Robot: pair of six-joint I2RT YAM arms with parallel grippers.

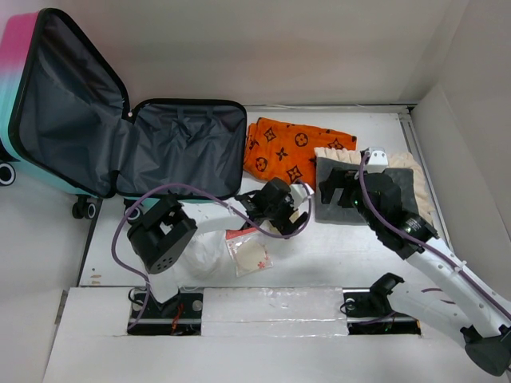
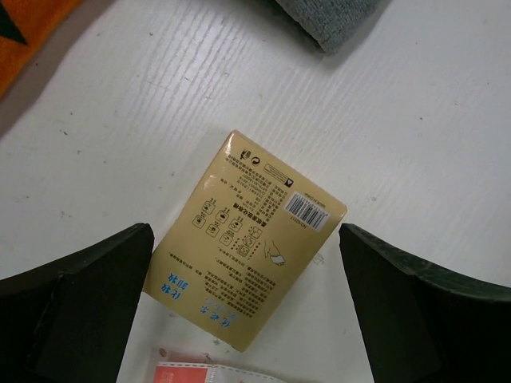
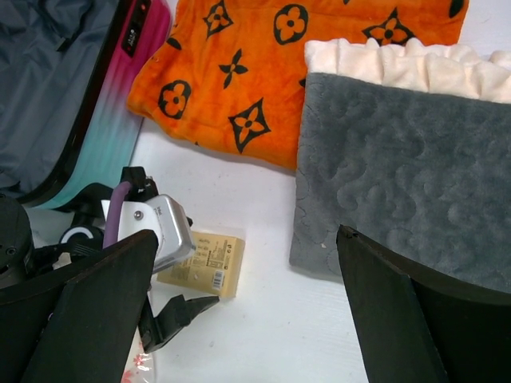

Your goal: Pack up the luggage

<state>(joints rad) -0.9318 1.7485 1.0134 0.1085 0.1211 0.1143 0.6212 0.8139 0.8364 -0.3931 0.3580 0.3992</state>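
The luggage lies open at the back left, showing dark grey lining, with its pink-to-teal lid propped up. Its shell edge shows in the right wrist view. A yellow printed packet lies flat on the table. My left gripper hangs open above it, one finger on each side and neither touching. The packet is partly under the left wrist's silver camera. My right gripper is open and empty over the left edge of a grey towel.
An orange cloth with dark flower marks lies right of the luggage. The grey towel rests on a cream one. A clear pouch with a red label and a white bag lie near the left arm.
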